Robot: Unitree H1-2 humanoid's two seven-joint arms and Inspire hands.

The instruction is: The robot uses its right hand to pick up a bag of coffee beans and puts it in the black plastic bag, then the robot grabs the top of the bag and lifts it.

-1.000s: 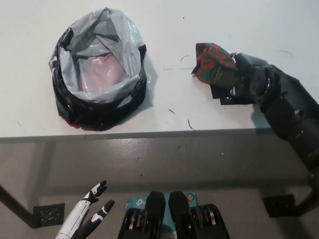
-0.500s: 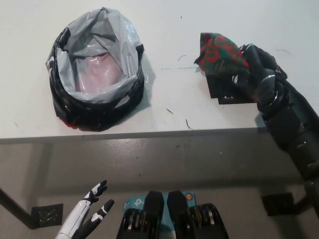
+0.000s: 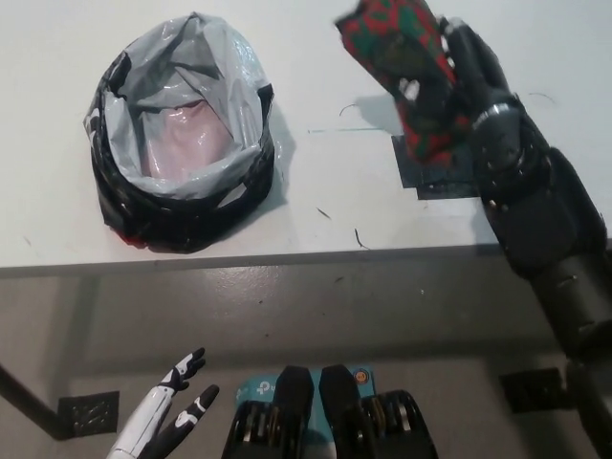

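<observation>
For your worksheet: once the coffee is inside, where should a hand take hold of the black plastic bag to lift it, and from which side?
Probably grip the black plastic bag at its rolled-down rim, coming from above: it sits upright with its mouth open, so the gathered rim offers the only graspable edge.

Coffee bag (image 3: 402, 72) is red w/ green blotches, kinda xmas-looking print, plus a small white spot near the fingers (image 3: 478, 67). Right hand (image 3: 469, 91) is all black, arm too. Plastic bag (image 3: 182, 148) is black on the outside, but the rolled-open inside looks shiny grey/silver w/ a pinkish patch at the bottom. Counter (image 3: 316, 57) is plain white w/ a few dark scuff marks and a dark grey tape patch (image 3: 435, 177). Left hand (image 3: 167, 411) is white w/ black fingertips. Floor (image 3: 316, 316) is grey.
</observation>
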